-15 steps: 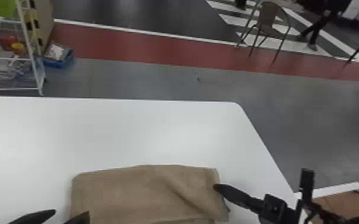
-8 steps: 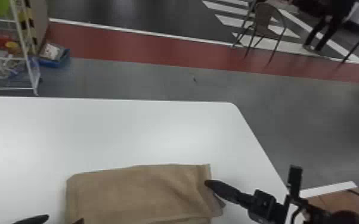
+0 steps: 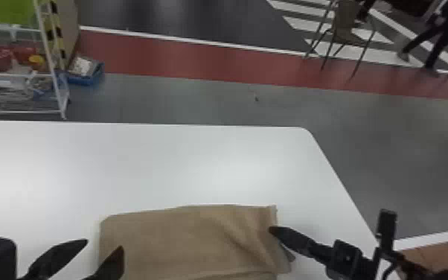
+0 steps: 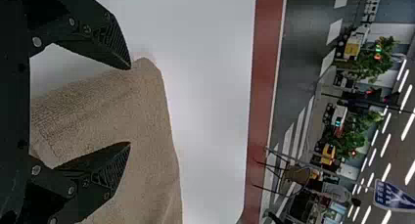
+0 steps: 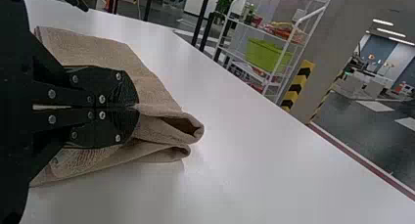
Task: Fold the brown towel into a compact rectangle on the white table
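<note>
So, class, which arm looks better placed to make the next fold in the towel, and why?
Probably the right: its gripper is shut on the towel at the right end, so it could lift that end. The left gripper is open by the left end.

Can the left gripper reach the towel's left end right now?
Likely yes: the left gripper is open right at that end of the towel, nothing between; the right gripper pinches the opposite end.

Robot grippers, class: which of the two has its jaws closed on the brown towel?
The right gripper: its jaws pinch the towel at one edge, whereas the left gripper has its jaws spread apart.
</note>
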You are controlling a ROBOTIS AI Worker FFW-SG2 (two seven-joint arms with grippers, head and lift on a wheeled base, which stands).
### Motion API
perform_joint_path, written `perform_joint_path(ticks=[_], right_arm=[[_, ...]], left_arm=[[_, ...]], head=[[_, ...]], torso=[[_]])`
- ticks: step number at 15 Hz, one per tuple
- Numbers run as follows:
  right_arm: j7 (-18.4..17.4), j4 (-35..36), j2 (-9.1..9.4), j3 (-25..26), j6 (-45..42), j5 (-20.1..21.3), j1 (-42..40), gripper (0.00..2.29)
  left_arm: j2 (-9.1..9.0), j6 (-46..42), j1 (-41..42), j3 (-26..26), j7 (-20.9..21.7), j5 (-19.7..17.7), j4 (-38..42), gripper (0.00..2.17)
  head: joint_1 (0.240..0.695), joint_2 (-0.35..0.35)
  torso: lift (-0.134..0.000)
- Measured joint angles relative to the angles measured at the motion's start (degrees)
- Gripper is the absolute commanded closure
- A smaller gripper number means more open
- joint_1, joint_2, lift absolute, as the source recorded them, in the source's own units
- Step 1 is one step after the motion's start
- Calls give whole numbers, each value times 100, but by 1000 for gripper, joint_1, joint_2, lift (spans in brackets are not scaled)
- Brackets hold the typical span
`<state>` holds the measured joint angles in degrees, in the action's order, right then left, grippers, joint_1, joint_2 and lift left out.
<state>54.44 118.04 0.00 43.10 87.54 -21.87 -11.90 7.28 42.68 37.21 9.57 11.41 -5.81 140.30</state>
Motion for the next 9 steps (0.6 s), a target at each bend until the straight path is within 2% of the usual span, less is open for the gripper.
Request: perform_joint_path(ticks=[1, 4, 5, 6, 9], right_arm=[[23, -20, 0, 15, -2, 0, -3, 1322], [49, -61, -1, 50, -4, 6, -5, 1322], [50, -71, -11, 55, -4, 7, -5, 1322], [50, -77, -21, 55, -4, 7, -4, 1322], [55, -79, -34, 21, 11, 5, 16, 1322]], left_arm=[[86, -79, -45, 195, -38, 129, -31, 998], [161, -114, -184, 543, -40, 455, -193, 994], [194, -62, -228, 585, -40, 502, -245, 957], [220, 26, -290, 619, -41, 541, -315, 664], [220, 417, -488, 641, -66, 592, -468, 650]], head=[[695, -343], [695, -350], [695, -350], [695, -350], [695, -350]], torso=[[-122], [-122], [-122], [-122], [-122]])
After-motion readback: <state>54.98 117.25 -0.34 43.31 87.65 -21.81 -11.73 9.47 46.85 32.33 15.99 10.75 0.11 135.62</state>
